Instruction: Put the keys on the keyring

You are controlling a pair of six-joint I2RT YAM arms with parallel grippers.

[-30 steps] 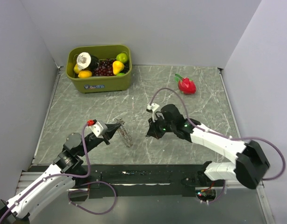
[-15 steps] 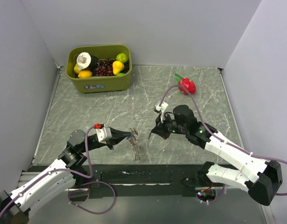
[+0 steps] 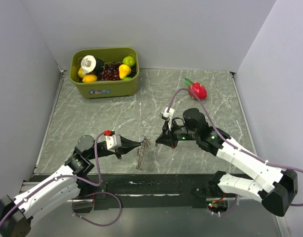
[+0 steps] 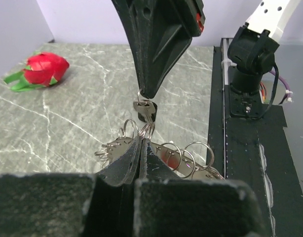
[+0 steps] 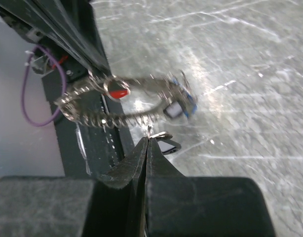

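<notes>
My left gripper (image 3: 142, 144) is shut on the keyring (image 3: 140, 157), a metal strip with several split rings that hangs well above the table. In the left wrist view the strip (image 4: 191, 159) fans out beside my shut fingers (image 4: 126, 163). A red-headed key (image 5: 117, 93) and a blue-headed key (image 5: 183, 101) hang on it. My right gripper (image 3: 157, 143) is shut on a small black-headed key (image 5: 167, 144), pinched by its small ring. That key (image 4: 144, 111) hangs from the right fingertips to the right of the rings, close to them.
A green bin (image 3: 105, 87) of toy fruit stands at the back left. A red dragon fruit (image 3: 197, 90) lies at the back right. The black base rail (image 3: 156, 185) runs along the near edge, nearer than the hanging keyring.
My left gripper has swung right with the keyring, closing the gap to the right gripper. The right arm has changed pose but kept its tip and key near the same spot.
</notes>
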